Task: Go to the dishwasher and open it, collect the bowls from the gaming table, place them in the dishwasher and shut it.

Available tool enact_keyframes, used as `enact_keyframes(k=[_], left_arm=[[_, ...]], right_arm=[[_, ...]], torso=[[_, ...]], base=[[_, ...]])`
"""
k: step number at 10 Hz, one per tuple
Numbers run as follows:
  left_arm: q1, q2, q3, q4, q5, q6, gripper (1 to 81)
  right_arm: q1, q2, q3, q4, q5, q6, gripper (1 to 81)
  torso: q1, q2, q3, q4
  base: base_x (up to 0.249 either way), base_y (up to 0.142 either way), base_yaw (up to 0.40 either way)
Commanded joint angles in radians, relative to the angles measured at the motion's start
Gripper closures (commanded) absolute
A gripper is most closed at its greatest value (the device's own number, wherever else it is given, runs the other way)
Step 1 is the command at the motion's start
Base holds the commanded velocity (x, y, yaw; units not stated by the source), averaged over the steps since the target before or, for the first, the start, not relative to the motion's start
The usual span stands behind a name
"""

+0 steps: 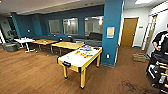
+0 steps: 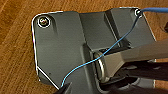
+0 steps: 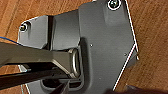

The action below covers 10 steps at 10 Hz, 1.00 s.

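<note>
Head view: a long gaming table (image 1: 75, 60) with a glossy white top, a yellow edge and yellow legs was seen standing on the brown wooden floor (image 1: 30, 75), slightly left of the middle of the scene. Coloured flat items, probably board-game boxes (image 1: 83, 53), were spread over the far half of its top; they were too blurred to be told apart, and no single bowl could be picked out among them with certainty. Just beyond the far end of the table, a wide teal pillar (image 1: 112, 30) rose to the ceiling, with a pale notice (image 1: 110, 32) fixed to it. Behind the table, two yellow-wood tables (image 1: 67, 45) were set in a row, and a white table (image 1: 24, 40) stood further left near the dark blue back wall, in which interior windows (image 1: 70, 25) were fitted. A grey sofa (image 1: 87, 40) was placed against that wall. To the right of the pillar, a closed wooden door (image 1: 129, 31) was seen, and a small crate (image 1: 139, 57) lay on the floor near it. At the right edge, a person (image 1: 161, 43) in a dark top was partly visible beside a dark rack (image 1: 160, 71).

From both wrist views, wooden floor boards were seen beneath the robot's own dark plates, and a thin blue cable (image 2: 110, 48) was seen crossing the left one. Whether either gripper was released or clenched could not be told from these pictures.
</note>
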Motion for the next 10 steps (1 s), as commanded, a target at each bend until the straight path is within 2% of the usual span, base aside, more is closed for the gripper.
enact_keyframes(k=[1, 10], left_arm=[[-0.048, -0.002, 0.0, 0.002, 0.056, 0.004, 1.0], [-0.048, -0.001, 0.001, 0.002, 0.056, 0.003, 1.0]], right_arm=[[0.058, 0.0, 0.001, -0.001, -0.051, -0.003, 1.0], [0.058, 0.0, 0.001, 0.001, -0.051, -0.001, 1.0]], torso=[[0.0, 0.0, 0.0, 0.0], [0.0, 0.0, 0.0, 0.0]], base=[[0.0, 0.0, 0.0], [-0.007, 0.0, 0.0]])
